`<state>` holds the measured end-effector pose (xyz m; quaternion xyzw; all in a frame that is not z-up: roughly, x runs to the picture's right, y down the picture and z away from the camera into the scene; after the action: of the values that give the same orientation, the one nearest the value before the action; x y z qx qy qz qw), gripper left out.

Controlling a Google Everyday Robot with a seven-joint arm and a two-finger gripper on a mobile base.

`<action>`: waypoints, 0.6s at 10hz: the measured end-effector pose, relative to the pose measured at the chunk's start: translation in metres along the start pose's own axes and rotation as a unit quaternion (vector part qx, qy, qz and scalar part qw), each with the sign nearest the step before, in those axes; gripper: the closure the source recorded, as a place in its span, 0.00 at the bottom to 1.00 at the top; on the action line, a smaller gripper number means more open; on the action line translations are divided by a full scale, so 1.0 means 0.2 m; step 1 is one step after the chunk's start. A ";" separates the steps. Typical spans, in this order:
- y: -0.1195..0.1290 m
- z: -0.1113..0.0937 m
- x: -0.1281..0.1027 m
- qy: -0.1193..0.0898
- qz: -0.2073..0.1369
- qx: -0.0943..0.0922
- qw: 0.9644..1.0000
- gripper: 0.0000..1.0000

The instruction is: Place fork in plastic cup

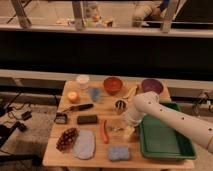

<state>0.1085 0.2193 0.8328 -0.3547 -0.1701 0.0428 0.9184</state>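
My gripper (118,127) hangs low over the front middle of the wooden table (55,150), at the end of the white arm (165,116) that reaches in from the right. It stands open with nothing held. A slim silvery fork (112,128) lies on the table right under it, mostly in view. The pale blue plastic cup (95,93) stands upright at the back left of the table, well away from the gripper, between a white round container (83,80) and an orange bowl (113,85).
A shiny metal cup (120,105) stands just behind the gripper and an orange carrot (104,131) lies just left of it. A green tray (162,137) fills the right side. Also here are a purple bowl (151,86), black-handled knife (77,107), grapes (66,139) and blue sponge (118,152).
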 end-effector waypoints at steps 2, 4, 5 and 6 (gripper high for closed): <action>0.01 0.03 0.01 -0.004 -0.001 -0.010 1.000 0.20; 0.01 0.05 0.02 -0.008 -0.004 -0.014 1.000 0.20; 0.01 0.06 0.02 -0.009 -0.005 -0.017 1.000 0.20; 0.01 0.06 0.02 -0.010 -0.006 -0.017 1.000 0.20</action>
<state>0.1082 0.2297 0.8402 -0.3689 -0.1824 0.0383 0.9106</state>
